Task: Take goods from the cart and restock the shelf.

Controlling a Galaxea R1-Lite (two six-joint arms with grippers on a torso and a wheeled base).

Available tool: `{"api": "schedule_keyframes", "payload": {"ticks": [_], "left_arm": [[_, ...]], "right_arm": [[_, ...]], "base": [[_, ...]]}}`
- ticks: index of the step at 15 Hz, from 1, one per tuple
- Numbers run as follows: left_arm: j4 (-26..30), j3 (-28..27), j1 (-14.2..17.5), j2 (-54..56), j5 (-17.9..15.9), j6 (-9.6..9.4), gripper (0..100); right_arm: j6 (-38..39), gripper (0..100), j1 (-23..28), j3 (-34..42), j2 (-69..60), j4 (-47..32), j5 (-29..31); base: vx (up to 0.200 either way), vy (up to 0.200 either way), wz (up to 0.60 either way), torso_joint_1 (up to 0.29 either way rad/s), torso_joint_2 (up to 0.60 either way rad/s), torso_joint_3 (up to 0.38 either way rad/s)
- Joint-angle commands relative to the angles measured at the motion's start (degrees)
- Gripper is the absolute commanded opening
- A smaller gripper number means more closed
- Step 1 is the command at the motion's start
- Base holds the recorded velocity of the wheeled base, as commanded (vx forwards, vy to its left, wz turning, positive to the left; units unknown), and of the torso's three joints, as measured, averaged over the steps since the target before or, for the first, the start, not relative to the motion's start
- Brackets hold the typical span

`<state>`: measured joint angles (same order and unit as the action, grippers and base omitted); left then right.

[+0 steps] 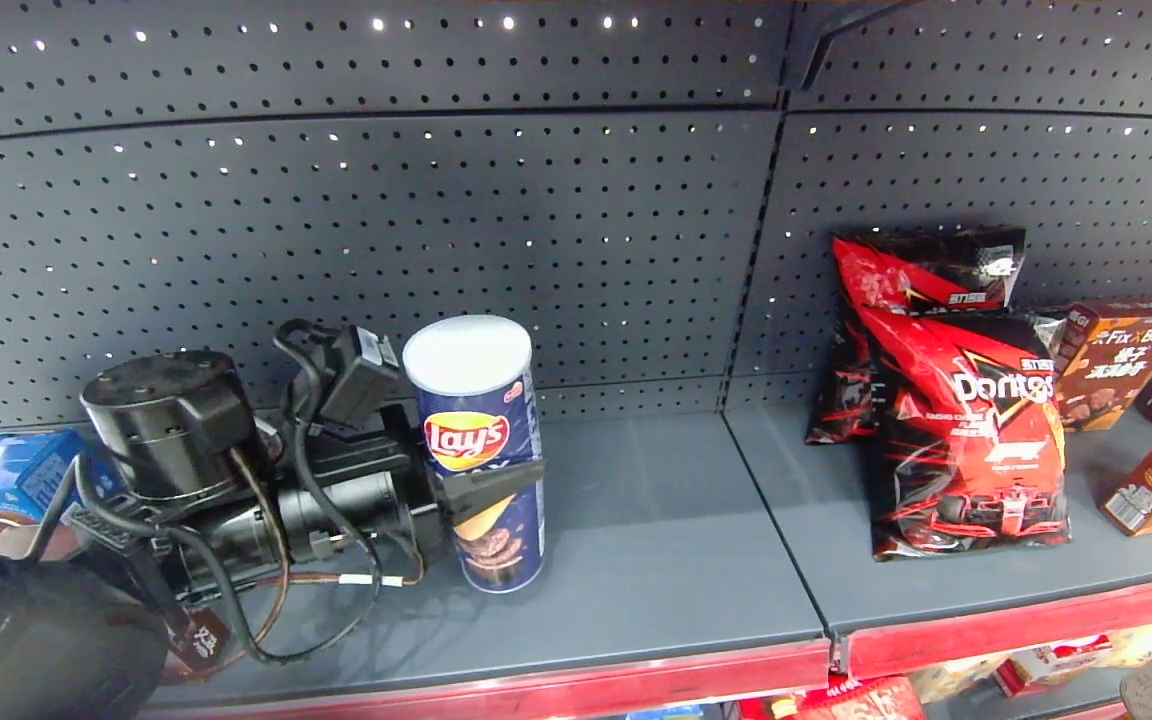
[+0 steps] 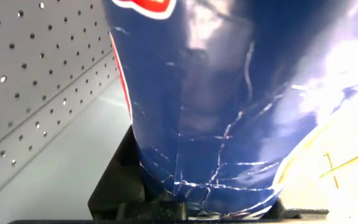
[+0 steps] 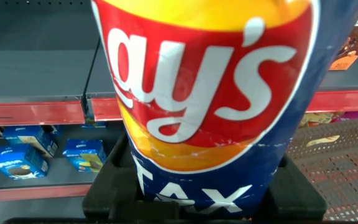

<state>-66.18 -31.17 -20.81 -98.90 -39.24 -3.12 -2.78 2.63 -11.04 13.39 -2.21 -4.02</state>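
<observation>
A blue chip can point(image 1: 476, 450) with a white lid stands upright on the grey shelf point(image 1: 656, 540), left of the middle. My left gripper point(image 1: 481, 478) reaches in from the left and is shut on the can's middle, one dark finger point(image 1: 492, 484) crossing its front. In the left wrist view the can's blue wall point(image 2: 229, 112) sits between the fingers point(image 2: 120, 180). My right gripper point(image 3: 197, 202) is shut on a second blue chip can point(image 3: 204, 93), held off the shelf in front of the shelving.
Two red chip bags point(image 1: 966, 440) lean at the shelf's right, with brown boxes point(image 1: 1116, 360) beyond them. Blue boxes point(image 1: 6, 480) sit at the far left. A pegboard wall point(image 1: 576, 220) backs the shelf. The cart's mesh point(image 3: 347, 162) and blue boxes point(image 3: 23, 158) lie low.
</observation>
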Motion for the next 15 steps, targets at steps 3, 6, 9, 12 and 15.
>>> {"api": "schedule_keyframes", "payload": {"ticks": [3, 6, 9, 12, 15], "left_arm": [[-9.8, 8.1, -0.2, -1.2, 0.7, 0.04, 0], [-13.3, 9.8, -0.2, -2.6, 2.1, 0.04, 0], [-13.4, 10.8, -0.2, -3.1, 2.2, 0.04, 0], [-13.4, 11.7, -0.2, -3.3, 2.1, 0.04, 0], [-13.4, 12.1, 0.1, -4.8, 2.1, -0.04, 0]], "right_arm": [[0.0, 0, 0.2, 0.1, 0.0, 0.0, 0.0], [0.0, 0, 0.3, 0.1, 0.0, 0.0, 0.0], [0.0, 0, 0.3, 0.2, 0.0, 0.0, 0.0], [0.0, 0, 0.4, 0.1, -0.1, 0.0, 0.1], [0.0, 0, 0.4, 0.2, -0.1, 0.0, 0.1]], "base": [[0.0, 0.0, 0.0, 0.0, 0.0, 0.0], [0.0, 0.0, 0.0, 0.0, 0.0, 0.0], [0.0, 0.0, 0.0, 0.0, 0.0, 0.0], [0.0, 0.0, 0.0, 0.0, 0.0, 0.0], [0.0, 0.0, 0.0, 0.0, 0.0, 0.0]]}}
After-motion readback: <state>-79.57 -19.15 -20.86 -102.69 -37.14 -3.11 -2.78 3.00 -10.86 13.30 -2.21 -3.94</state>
